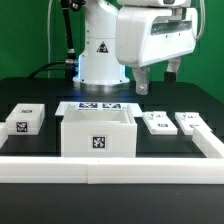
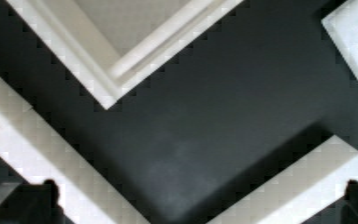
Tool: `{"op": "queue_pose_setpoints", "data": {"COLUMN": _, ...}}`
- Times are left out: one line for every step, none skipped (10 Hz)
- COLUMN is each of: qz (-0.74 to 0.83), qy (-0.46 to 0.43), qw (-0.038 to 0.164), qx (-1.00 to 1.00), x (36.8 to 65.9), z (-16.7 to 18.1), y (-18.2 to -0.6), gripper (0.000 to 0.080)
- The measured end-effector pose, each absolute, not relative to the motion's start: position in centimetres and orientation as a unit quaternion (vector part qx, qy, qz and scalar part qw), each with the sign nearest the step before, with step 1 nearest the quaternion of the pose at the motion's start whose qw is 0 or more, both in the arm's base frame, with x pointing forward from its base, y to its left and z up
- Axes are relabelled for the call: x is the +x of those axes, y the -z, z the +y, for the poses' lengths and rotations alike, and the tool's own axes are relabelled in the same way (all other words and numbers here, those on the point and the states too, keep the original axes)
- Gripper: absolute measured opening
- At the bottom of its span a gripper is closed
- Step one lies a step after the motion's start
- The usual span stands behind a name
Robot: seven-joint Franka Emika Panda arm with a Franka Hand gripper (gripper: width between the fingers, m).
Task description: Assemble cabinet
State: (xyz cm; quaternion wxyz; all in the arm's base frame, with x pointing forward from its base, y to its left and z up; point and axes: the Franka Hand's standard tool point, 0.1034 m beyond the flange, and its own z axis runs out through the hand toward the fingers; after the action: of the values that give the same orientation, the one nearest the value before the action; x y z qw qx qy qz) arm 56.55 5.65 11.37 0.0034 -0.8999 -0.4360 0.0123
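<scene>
We judge this to be an early step, the reach for a first part. The cabinet (image 1: 97, 135), a large white thin-walled plastic box with an open top and a black-and-white square tag on its facing wall, stands on the black table (image 1: 40, 95) with nothing fitted to it. The loose parts lie flat around it.

1 small flat white tagged block (image 1: 25, 121) lies well apart from the cabinet, toward the exterior view's left. 2 more lie toward the exterior view's right: a nearer block (image 1: 155, 122) just beside the cabinet and a farther block (image 1: 190, 122) beyond it. The marker board (image 1: 100, 105) lies directly behind the cabinet.

The white two-finger gripper (image 1: 156, 78) hangs in the air, higher than the cabinet's rim and off toward the exterior view's right, roughly above the table in front of the nearer block. It touches nothing. Its jaws stand wide apart and empty: in the wrist view the 2 dark fingertips (image 2: 43, 200) sit far from each other with only table and white bars between them. That view also shows a thick white corner, which we take to be a corner of the cabinet, so the box is near the hand but not under it.

The next move, as we see it, calls for lowering over 1 of the blocks, squaring the jaws across its narrower sides, and closing. The nearer block sits close to the cabinet's wall, so the finger on that side has little room.
</scene>
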Motion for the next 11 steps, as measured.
{"op": "queue_pose_setpoints", "data": {"qz": -0.436, "qy": -0.012, "qw": 0.003, "qx": -0.900, "x": 56.5, "z": 5.7, "y": -11.4, "gripper": 0.0798}}
{"op": "queue_pose_setpoints", "data": {"qz": -0.436, "qy": -0.012, "qw": 0.003, "qx": -0.900, "x": 56.5, "z": 5.7, "y": -11.4, "gripper": 0.0798}}
{"op": "queue_pose_setpoints", "data": {"qz": -0.436, "qy": -0.012, "qw": 0.003, "qx": -0.900, "x": 56.5, "z": 5.7, "y": -11.4, "gripper": 0.0798}}
{"op": "queue_pose_setpoints", "data": {"qz": -0.436, "qy": -0.012, "qw": 0.003, "qx": -0.900, "x": 56.5, "z": 5.7, "y": -11.4, "gripper": 0.0798}}
{"op": "queue_pose_setpoints", "data": {"qz": -0.436, "qy": -0.012, "qw": 0.003, "qx": -0.900, "x": 56.5, "z": 5.6, "y": -11.3, "gripper": 0.0798}}
{"op": "queue_pose_setpoints", "data": {"qz": -0.475, "qy": -0.001, "qw": -0.001, "qx": -0.880, "x": 55.5, "z": 5.1, "y": -11.1, "gripper": 0.0798}}
{"op": "queue_pose_setpoints", "data": {"qz": -0.517, "qy": 0.012, "qw": -0.010, "qx": -0.856, "x": 54.2, "z": 4.3, "y": -10.8, "gripper": 0.0798}}
{"op": "queue_pose_setpoints", "data": {"qz": -0.562, "qy": 0.022, "qw": -0.020, "qx": -0.827, "x": 52.9, "z": 3.4, "y": -10.5, "gripper": 0.0798}}
{"op": "queue_pose_setpoints", "data": {"qz": -0.596, "qy": 0.017, "qw": -0.023, "qx": -0.803, "x": 52.0, "z": 2.3, "y": -10.0, "gripper": 0.0798}}
{"op": "queue_pose_setpoints", "data": {"qz": -0.599, "qy": 0.014, "qw": -0.023, "qx": -0.801, "x": 51.7, "z": 1.5, "y": -9.7, "gripper": 0.0798}}
{"op": "queue_pose_setpoints", "data": {"qz": -0.596, "qy": 0.015, "qw": -0.023, "qx": -0.802, "x": 51.8, "z": 1.7, "y": -9.8, "gripper": 0.0798}}
